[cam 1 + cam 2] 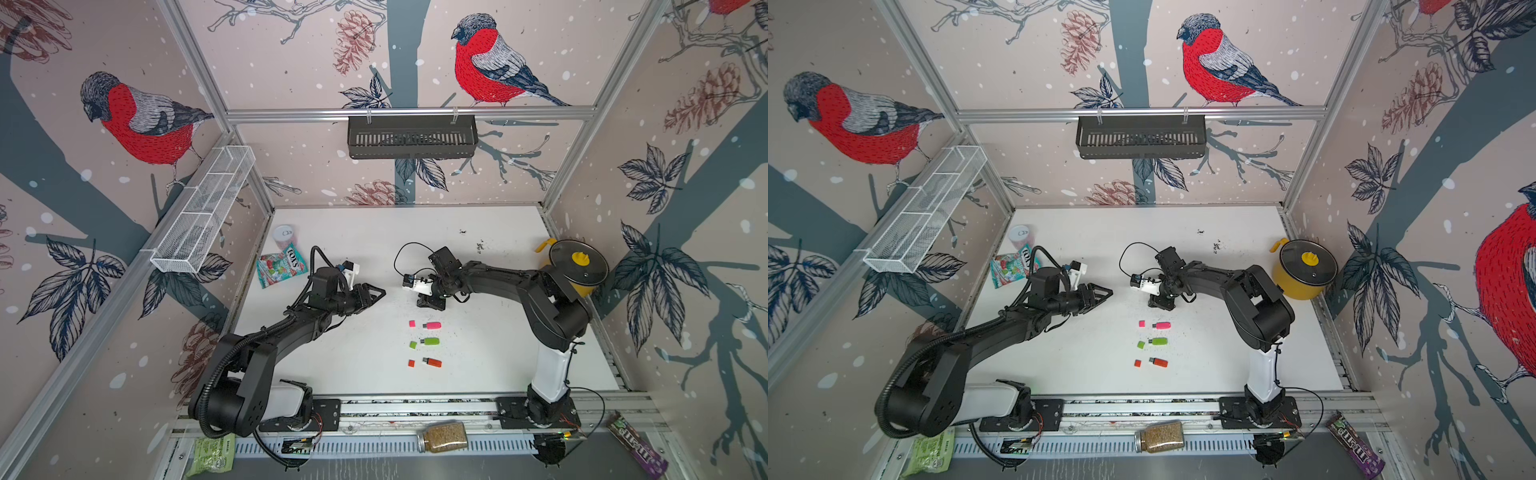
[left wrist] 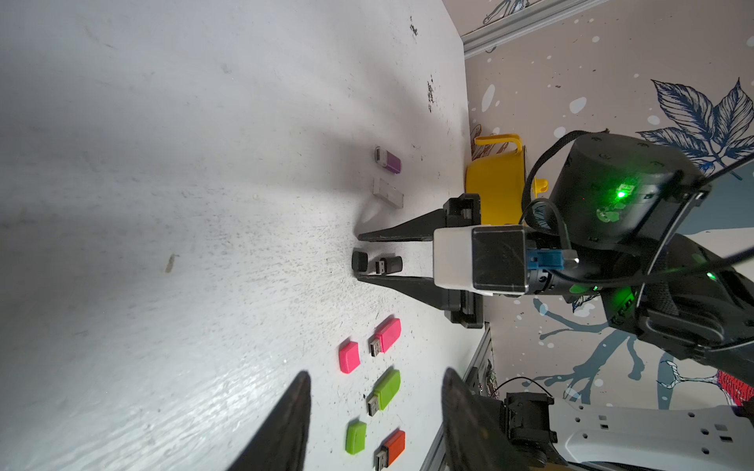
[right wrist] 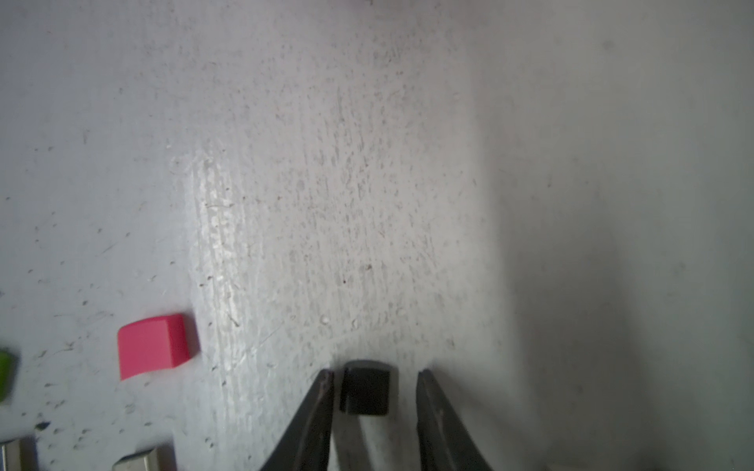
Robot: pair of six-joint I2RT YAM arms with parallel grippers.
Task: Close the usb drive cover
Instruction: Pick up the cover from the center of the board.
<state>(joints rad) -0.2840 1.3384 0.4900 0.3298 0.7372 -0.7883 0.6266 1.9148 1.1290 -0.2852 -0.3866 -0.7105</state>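
A black usb drive (image 2: 389, 265) lies on the white table with its plug bare and its black cover (image 2: 360, 261) just off the plug end. In the right wrist view the cover (image 3: 364, 390) sits between the fingers of my right gripper (image 3: 375, 379), which is open, with a thin gap on one side and a wider one on the other. In a top view the right gripper (image 1: 430, 306) points down at a slant and hides both parts. My left gripper (image 1: 383, 293) hovers open and empty to its left.
Pink (image 1: 432, 325), green (image 1: 431, 341) and orange (image 1: 432, 362) drives lie in a column in front of the right gripper, each with a loose cap to its left. A purple drive (image 2: 388, 160) and a pale one (image 2: 387, 192) lie beyond. A yellow pot (image 1: 577, 266) stands far right and a candy bag (image 1: 280, 266) far left.
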